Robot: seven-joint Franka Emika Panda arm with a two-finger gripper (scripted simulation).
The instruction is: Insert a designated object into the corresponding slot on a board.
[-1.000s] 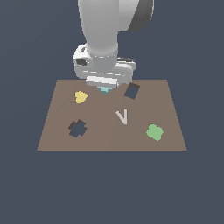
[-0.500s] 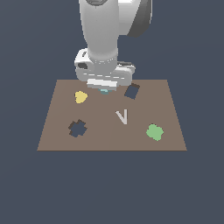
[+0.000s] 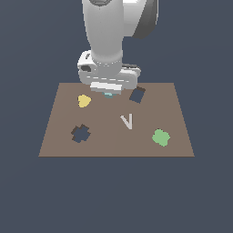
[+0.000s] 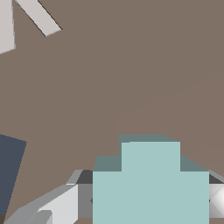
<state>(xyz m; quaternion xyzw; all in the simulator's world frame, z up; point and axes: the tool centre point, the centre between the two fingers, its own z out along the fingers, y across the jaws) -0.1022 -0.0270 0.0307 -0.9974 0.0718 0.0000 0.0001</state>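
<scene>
The flat brown rectangular board [image 3: 113, 136] lies on a dark ground and carries everything in the scene. The white robot arm [image 3: 107, 36] comes down over the middle of the board's far edge, and its gripper [image 3: 108, 92] sits low there, just above the surface. Between its pale grey fingers [image 4: 57, 205] sits the small pale teal flat piece with a stepped, notched outline [image 4: 151, 183]; in the wrist view the fingers stand against both sides of the piece, so the gripper appears closed narrow on it, though the contact itself lies at the frame's edge and is hard to confirm. In the exterior view only a sliver of that teal piece [image 3: 108, 95] shows beneath the gripper. The dark jagged, cross-like cut-out slot [image 3: 80, 133] lies well apart from it, toward the board's near edge on the exterior view's left. A dark square cut-out [image 3: 137, 94] lies just beside the gripper on the exterior view's right, near the far edge. A yellow blob-shaped piece [image 3: 83, 100] rests on the gripper's other side. A pale V-shaped mark [image 3: 127, 121] sits near the board's middle, and a green lobed piece [image 3: 160, 137] lies toward the near corner on the exterior view's right.
</scene>
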